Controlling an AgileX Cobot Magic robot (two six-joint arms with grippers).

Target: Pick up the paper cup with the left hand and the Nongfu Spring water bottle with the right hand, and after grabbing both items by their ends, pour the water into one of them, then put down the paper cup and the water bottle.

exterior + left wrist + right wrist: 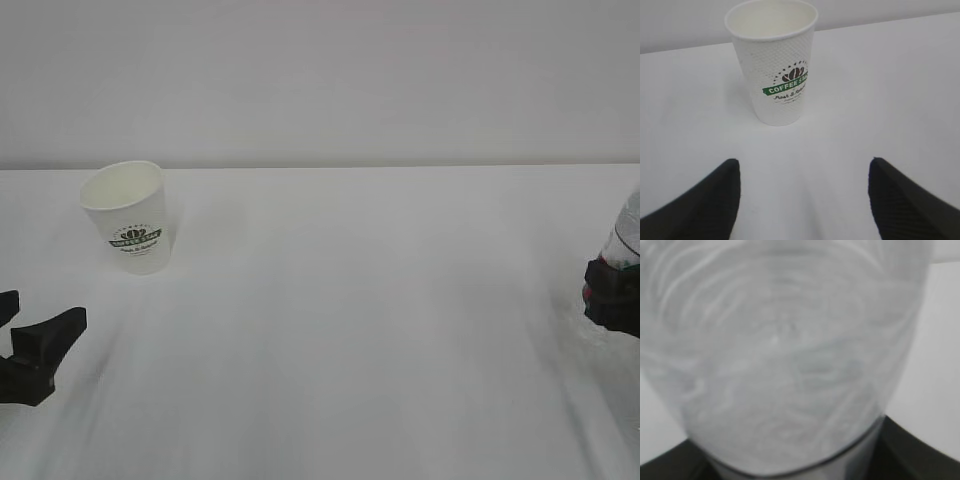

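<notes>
Well ahead of spread jaws, paper cup [775, 65]

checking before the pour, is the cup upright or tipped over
Upright. The cup stands on its base on the table, open rim up; the left wrist view shows its logo level. The left gripper is short of it, open.

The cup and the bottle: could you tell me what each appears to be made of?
The paper cup looks like white paper, matte, with a fine dimpled embossed wall, a rolled rim and a printed green coffee logo. The Nongfu Spring water bottle seems clear, glossy plastic: see-through, ribbed and wavy, though blurred this close.
</notes>
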